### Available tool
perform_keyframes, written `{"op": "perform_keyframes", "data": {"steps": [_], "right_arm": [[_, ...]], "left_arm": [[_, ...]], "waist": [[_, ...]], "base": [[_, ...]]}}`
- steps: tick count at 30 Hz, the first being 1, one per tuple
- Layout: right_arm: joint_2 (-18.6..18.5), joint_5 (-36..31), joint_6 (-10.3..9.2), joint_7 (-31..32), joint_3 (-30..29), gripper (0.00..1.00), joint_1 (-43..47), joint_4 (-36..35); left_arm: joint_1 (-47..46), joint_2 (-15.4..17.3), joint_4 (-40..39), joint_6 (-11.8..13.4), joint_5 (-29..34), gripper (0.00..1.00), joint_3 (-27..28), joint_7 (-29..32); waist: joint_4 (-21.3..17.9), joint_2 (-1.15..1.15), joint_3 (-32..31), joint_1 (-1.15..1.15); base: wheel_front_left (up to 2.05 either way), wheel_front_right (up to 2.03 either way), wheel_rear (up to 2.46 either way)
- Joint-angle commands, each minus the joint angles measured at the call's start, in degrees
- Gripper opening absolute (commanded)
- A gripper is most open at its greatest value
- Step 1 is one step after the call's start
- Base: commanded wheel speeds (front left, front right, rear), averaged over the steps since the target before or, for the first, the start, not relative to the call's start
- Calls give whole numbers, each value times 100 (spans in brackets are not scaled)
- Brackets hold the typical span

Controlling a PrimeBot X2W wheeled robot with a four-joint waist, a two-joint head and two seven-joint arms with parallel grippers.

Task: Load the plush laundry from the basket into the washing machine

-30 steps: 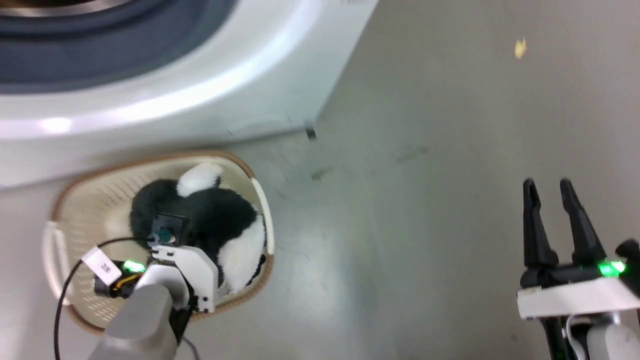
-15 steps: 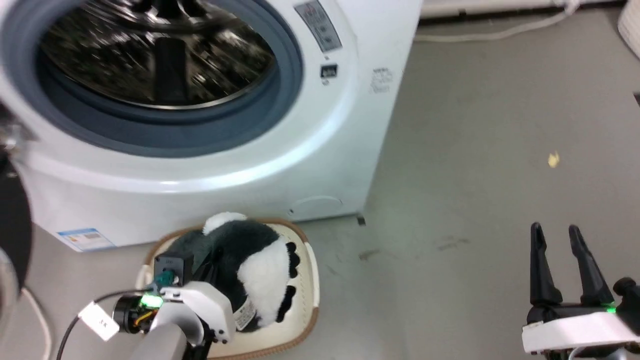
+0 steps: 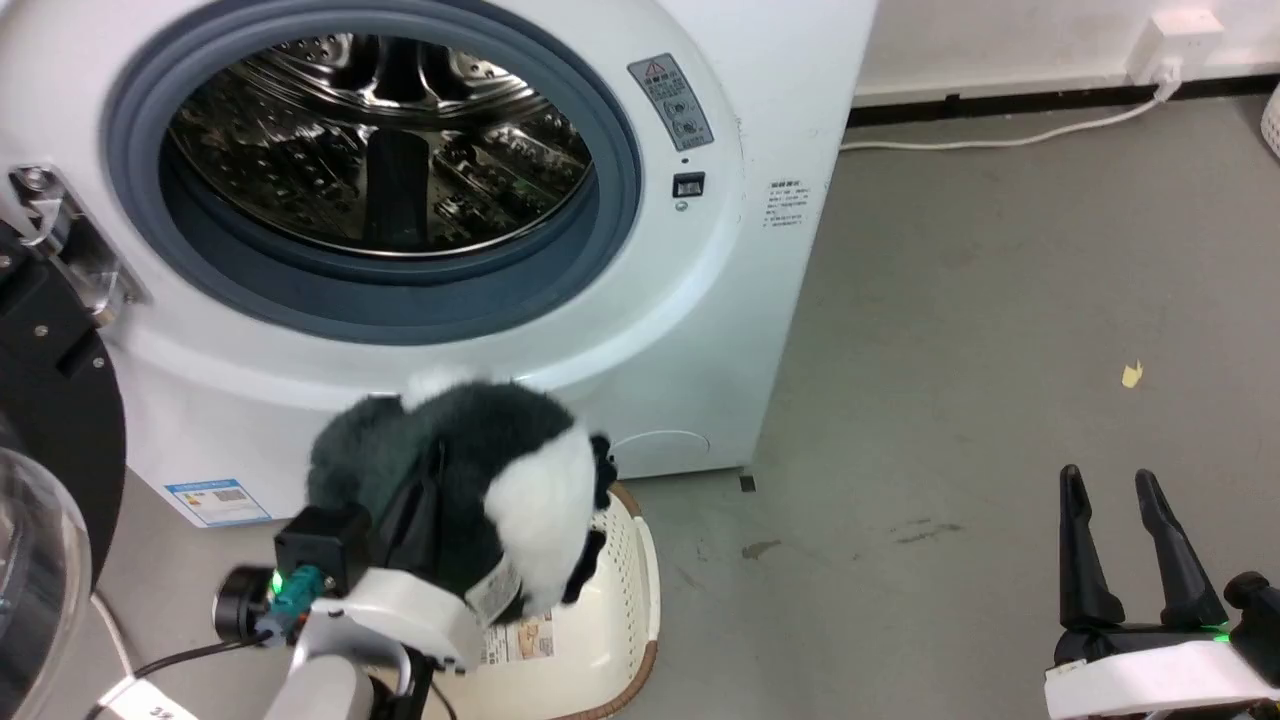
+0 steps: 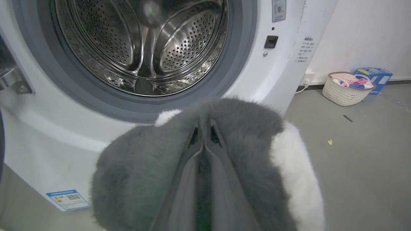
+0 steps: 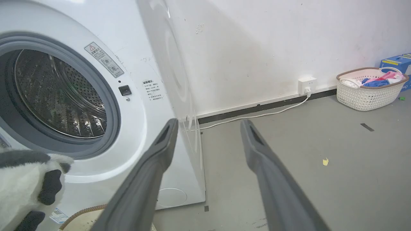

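The fluffy black-and-white plush laundry [image 3: 480, 480] hangs in the air above the cream basket [image 3: 620, 610], in front of the washing machine [image 3: 700, 330] and below its open steel drum [image 3: 380, 140]. My left gripper [image 3: 430, 500] is shut on the plush, its fingers [image 4: 205, 150] pressed together and sunk into the dark fur [image 4: 144, 173]. The drum [image 4: 141, 45] lies straight ahead in the left wrist view. My right gripper [image 3: 1110, 490] stands open over bare floor at the lower right, its fingers [image 5: 154, 166] spread with nothing between them. The plush [image 5: 25, 186] shows at that view's left edge.
The washer's black-framed door [image 3: 40, 440] stands swung open at the far left. A white cable [image 3: 1000, 135] runs along the wall to a socket [image 3: 1170, 35]. A second basket with coloured clothes [image 5: 369, 86] and a blue box [image 4: 374, 75] sit by the far wall. A yellow scrap [image 3: 1130, 375] lies on the floor.
The left gripper has lifted the plush out of the basket up toward the drum opening. The head camera has tilted up, bringing the washer's opening into view. The right gripper stays open.
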Motion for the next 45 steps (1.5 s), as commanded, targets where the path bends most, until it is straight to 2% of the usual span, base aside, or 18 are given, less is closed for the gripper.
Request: {"op": "perform_keyframes", "data": {"steps": [1, 5, 10, 16, 22, 26, 31, 32, 35, 37, 38, 45], "right_arm": [[-3, 40, -4, -25, -6, 100, 27, -40], [-3, 82, -4, -25, 31, 100, -79, -92], [-3, 177, -4, -25, 110, 100, -268, -123], [-3, 350, -4, -25, 212, 100, -533, -142], [-3, 589, -4, -25, 368, 100, -808, -145], [-3, 767, -4, -25, 495, 100, -974, -137], [-3, 953, -4, -25, 702, 100, -1119, -105], [-3, 953, -4, -25, 702, 100, -1119, -105], [-3, 1054, -4, -25, 828, 100, -1215, -100], [-3, 1074, -4, -25, 850, 100, -1233, -102], [-3, 1110, -4, -25, 893, 100, -1269, -107], [-3, 1173, -4, -25, 1006, 100, -1335, -110]], "left_arm": [[7, -28, -233, 27, 67, 0, 52, -33], [-158, 16, -713, -3, 193, 0, 115, -33], [-792, 206, -1001, -9, 256, 0, 253, -4], [-1938, 648, -1160, 85, 239, 0, 694, 206], [-3291, 1143, -1003, 9, 314, 0, 880, 607], [-4192, 1444, -598, -30, 445, 0, 911, 798], [-5035, 1698, 290, -96, 704, 0, 754, 875], [-5035, 1698, 290, -96, 704, 0, 754, 875], [-5666, 1760, 1085, -171, 863, 0, 566, 899], [-5823, 1771, 1282, -175, 889, 0, 541, 904], [-6132, 1819, 1644, -162, 962, 0, 499, 864], [-6890, 1935, 2514, -27, 1198, 0, 370, 603]], "waist": [[-41, 0, 81, 0], [-150, 0, 363, 0], [-343, 0, 885, 0], [-653, 0, 1596, 0], [-951, 0, 2308, 0], [-1131, 0, 2713, 0], [-1315, 0, 3091, 0], [-1315, 0, 3091, 0], [-1402, 0, 3341, 0], [-1422, 0, 3399, 0], [-1464, 0, 3492, 0], [-1552, 0, 3677, 0]], "base": [[0, 0, 0], [0, 0, 0], [0, 0, 0], [0, 0, 0], [0, 0, 0], [0, 0, 0], [0, 0, 0], [0, 0, 0], [0, 0, 0], [0, 0, 0], [0, 0, 0], [0, 0, 0]]}}
